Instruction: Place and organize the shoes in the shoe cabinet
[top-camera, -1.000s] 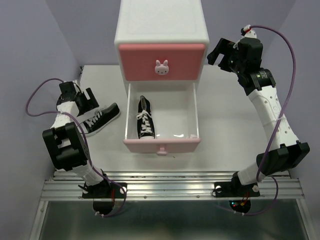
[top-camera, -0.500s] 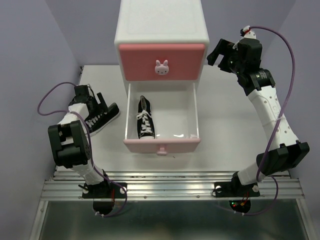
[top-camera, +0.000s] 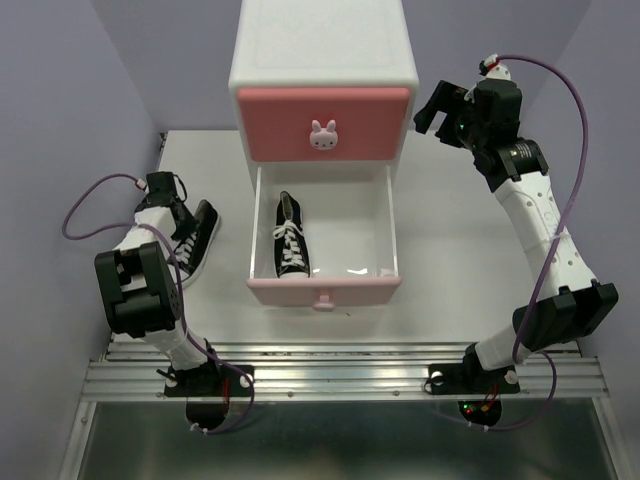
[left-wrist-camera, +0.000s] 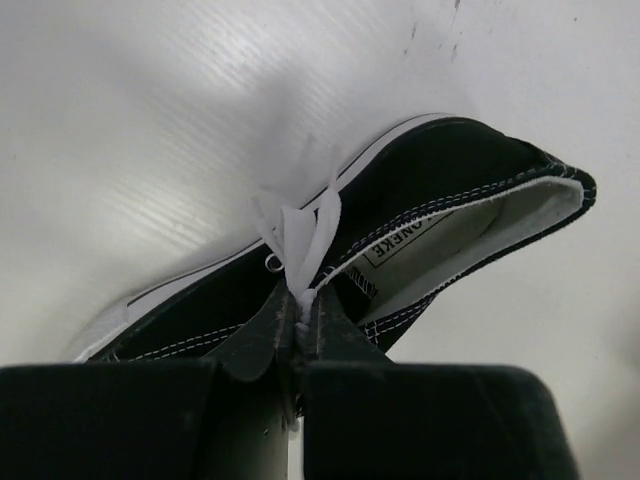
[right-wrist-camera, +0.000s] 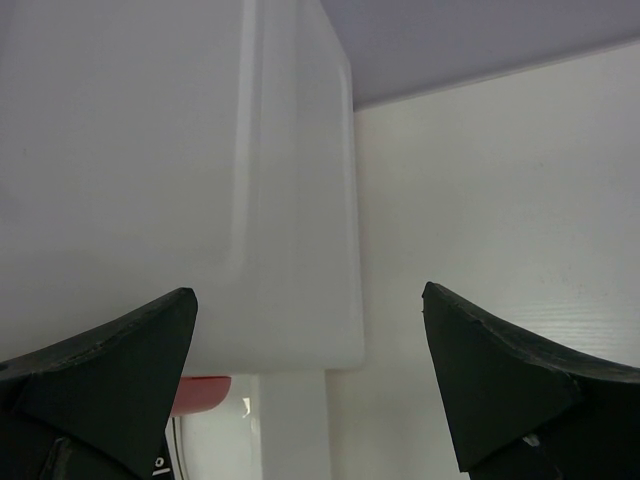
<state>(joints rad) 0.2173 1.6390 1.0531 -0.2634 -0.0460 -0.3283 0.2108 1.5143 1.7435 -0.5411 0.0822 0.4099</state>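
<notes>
The shoe cabinet (top-camera: 322, 60) stands at the back middle, its darker pink upper drawer (top-camera: 322, 122) closed. Its lower drawer (top-camera: 323, 290) is pulled out, with one black shoe (top-camera: 290, 236) lying inside at the left. A second black shoe (top-camera: 197, 242) lies on the table to the left of the drawer. My left gripper (top-camera: 186, 218) is shut on this shoe's white laces (left-wrist-camera: 300, 235) near the tongue, and the shoe's opening (left-wrist-camera: 470, 215) faces the left wrist camera. My right gripper (top-camera: 440, 106) hangs open beside the cabinet's right wall (right-wrist-camera: 180, 180), holding nothing.
The white table (top-camera: 470, 250) runs to purple walls at the left, back and right. The pulled-out drawer takes up the table's middle. A pink edge (right-wrist-camera: 200, 393) shows low in the right wrist view between the fingers (right-wrist-camera: 110, 360).
My left gripper moved onto the shoe on the table and shut on its laces. That shoe swung to the left, more upright in the view. The right arm barely moved.
</notes>
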